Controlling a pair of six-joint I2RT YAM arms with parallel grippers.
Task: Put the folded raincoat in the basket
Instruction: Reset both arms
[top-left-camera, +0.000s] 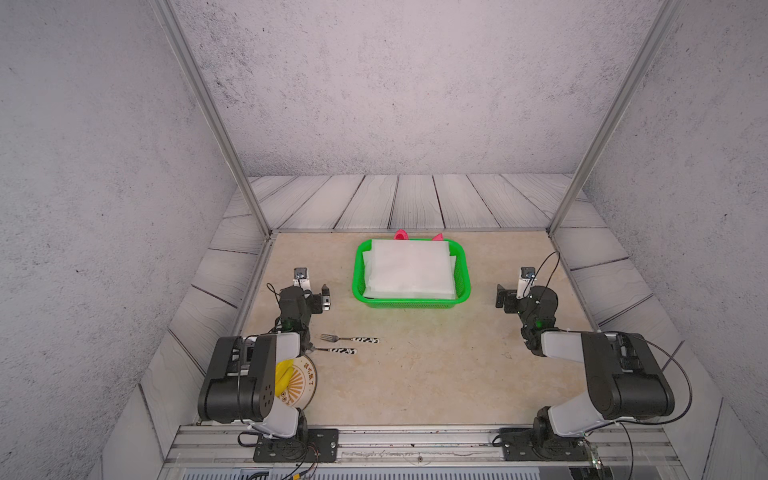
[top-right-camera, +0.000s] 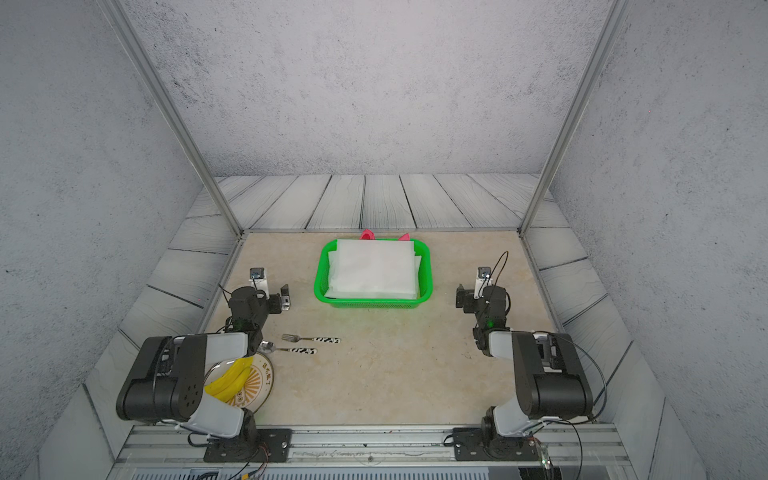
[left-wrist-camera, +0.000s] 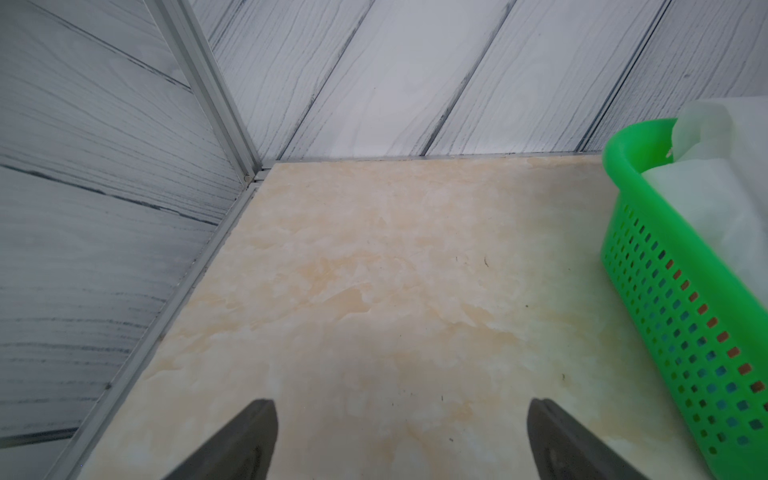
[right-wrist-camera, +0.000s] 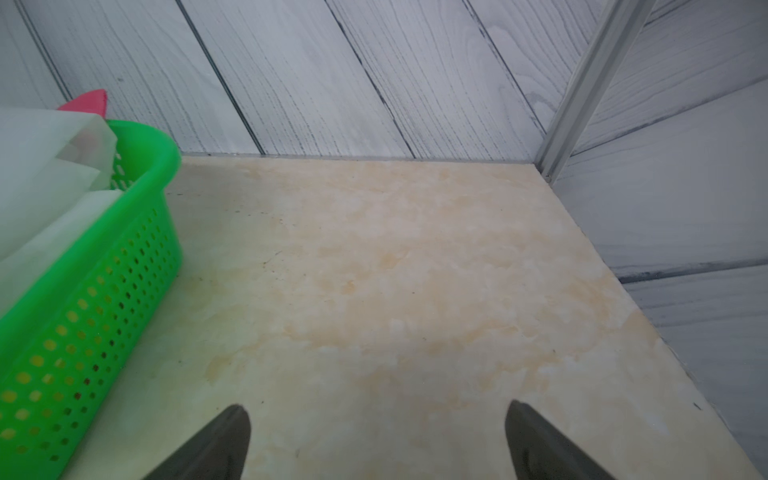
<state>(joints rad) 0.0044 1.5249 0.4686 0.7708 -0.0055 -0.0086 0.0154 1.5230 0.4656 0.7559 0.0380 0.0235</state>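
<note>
A white folded raincoat (top-left-camera: 409, 268) fills the green basket (top-left-camera: 415, 304); beside it, left gripper (left-wrist-camera: 401, 403) and right gripper (right-wrist-camera: 376, 405) gape wide, empty.

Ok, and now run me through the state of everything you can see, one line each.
basket: upright on the table, holding the folded raincoat.
folded raincoat: lying in the basket, rising above its rim.
left hand: open, empty, clear of the basket.
right hand: open, empty, clear of the basket.
fork: lying flat on the table.
spoon: lying flat beside the fork.
plate: flat on the table, partly hidden.
bananas: lying on the plate.
</note>
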